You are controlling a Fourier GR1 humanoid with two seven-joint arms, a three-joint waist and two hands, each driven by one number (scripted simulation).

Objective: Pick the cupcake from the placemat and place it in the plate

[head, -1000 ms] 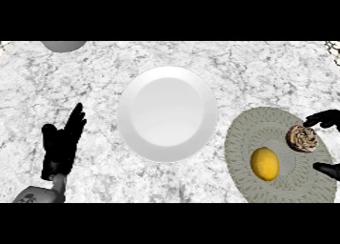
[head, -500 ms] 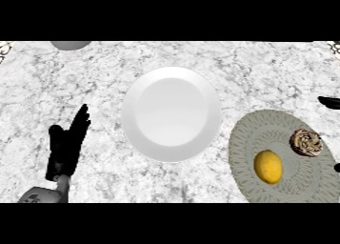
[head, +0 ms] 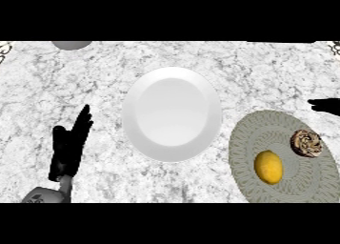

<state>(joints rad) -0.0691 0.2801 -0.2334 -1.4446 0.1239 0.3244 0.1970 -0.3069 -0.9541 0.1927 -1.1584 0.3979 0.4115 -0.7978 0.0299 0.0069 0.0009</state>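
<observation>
1. A white marbled desk [head: 200, 57] filled the view, with a grey round thing [head: 72, 45] cut off at its far left edge.
2. A white plate [head: 172, 113] lay at the middle of the desk with nothing on it.
3. A round grey placemat [head: 246, 143] lay to the plate's right, just beside it.
4. The cupcake [head: 306, 143] sat on the placemat's far right part, with nothing touching it.
5. A lemon [head: 268, 166] lay on the placemat, near the cupcake and nearer the robot.
6. The left robot hand [head: 68, 151] rested at the lower left, fingers straight and pointing up, holding nothing.
7. The right robot hand [head: 332, 106] showed only partly at the right edge, beyond the placemat and apart from the cupcake; whether its fingers were spread or curled could not be told.
</observation>
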